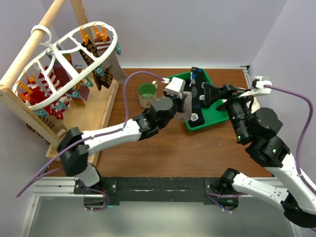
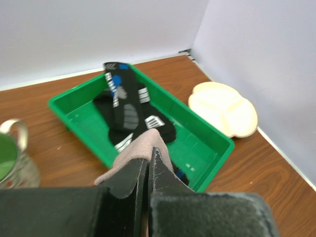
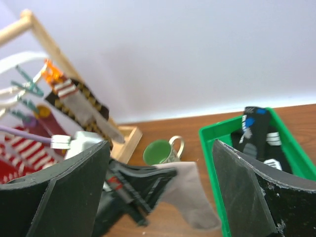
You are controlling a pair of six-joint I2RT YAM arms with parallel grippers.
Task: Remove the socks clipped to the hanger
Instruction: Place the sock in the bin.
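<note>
Beige fabric hangs pinched at the tray's near rim: a plain sock (image 2: 133,153) clamped in the left gripper (image 2: 149,158), whose fingers are pressed tight together on its cuff so the rest droops free. It is held above the green tray (image 2: 197,117), probably so it can be let fall inside. The right gripper (image 3: 160,148) reaches in from the tray's right side with its fingers spread wide and nothing between them, touching nothing; it faces the held sock, perhaps ready to help or simply waiting its turn.

Inside the tray lie black socks (image 2: 123,103) with white and blue marks, piled across each other, which suggests the tray serves as the drop place. Just left of the tray stands a green mug (image 1: 146,94); just right of it rests a cream plate (image 2: 224,108), neither in the way.

Well left of the tray and farther back, the hanger (image 1: 53,50) dangles by its hook from a wooden pole frame (image 1: 29,49), so its clips hang downward. Red-and-white striped socks (image 1: 52,81) and black-and-tan checkered socks (image 1: 101,54) hang clipped there, so I judge the task only partly done
</note>
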